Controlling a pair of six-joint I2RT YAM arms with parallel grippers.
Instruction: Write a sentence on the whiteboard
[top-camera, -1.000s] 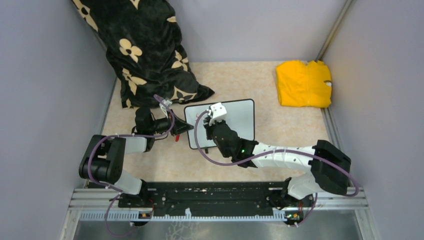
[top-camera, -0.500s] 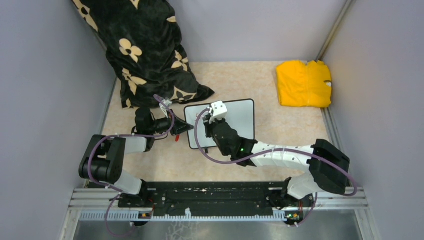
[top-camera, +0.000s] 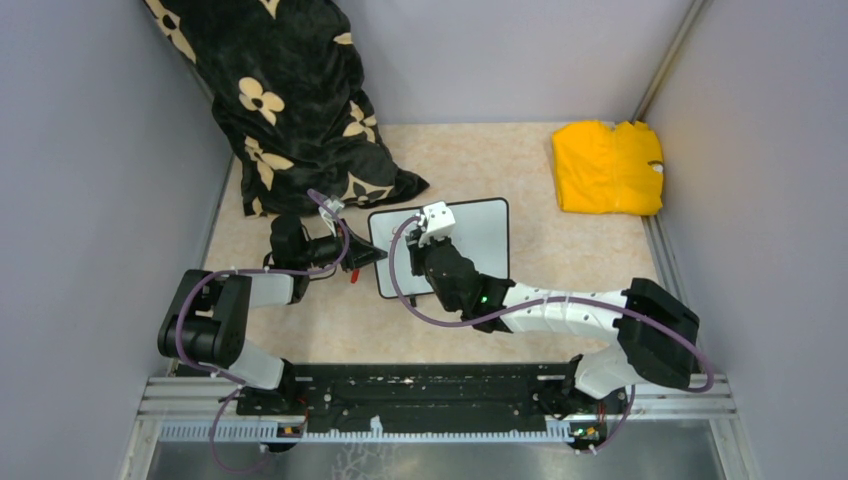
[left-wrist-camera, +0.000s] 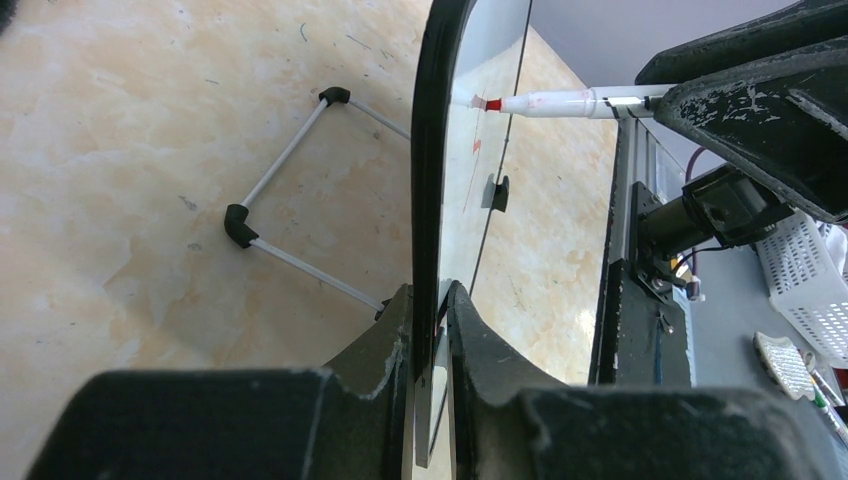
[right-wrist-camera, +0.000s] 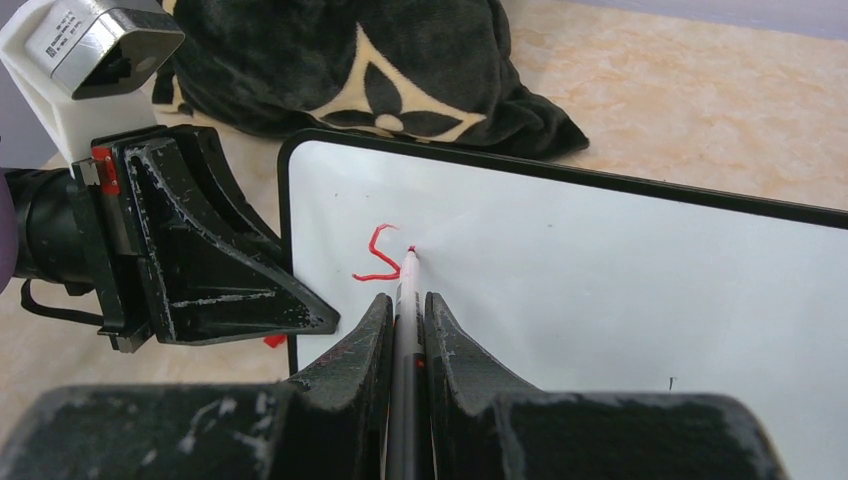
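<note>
The whiteboard (top-camera: 480, 232) stands tilted on the table, white with a thin black frame. My left gripper (top-camera: 372, 257) is shut on its left edge, and in the left wrist view (left-wrist-camera: 428, 300) the frame (left-wrist-camera: 430, 150) sits between the jaws. My right gripper (top-camera: 418, 248) is shut on a white marker (right-wrist-camera: 404, 305). The marker's red tip touches the board (right-wrist-camera: 600, 280) near its top left. Of the sentence, only one red mark like an "s" (right-wrist-camera: 380, 255) shows, just left of the tip. The marker (left-wrist-camera: 560, 102) also shows in the left wrist view.
A black blanket with cream flowers (top-camera: 290, 100) lies at the back left, close behind the board. A yellow folded cloth (top-camera: 607, 167) lies at the back right. A small red piece (right-wrist-camera: 275, 341) lies on the table under my left gripper. The board's wire stand (left-wrist-camera: 290, 160) rests behind it. Grey walls enclose the table.
The right wrist has shifted very slightly over the board with the marker. The left arm and the board have not moved.
</note>
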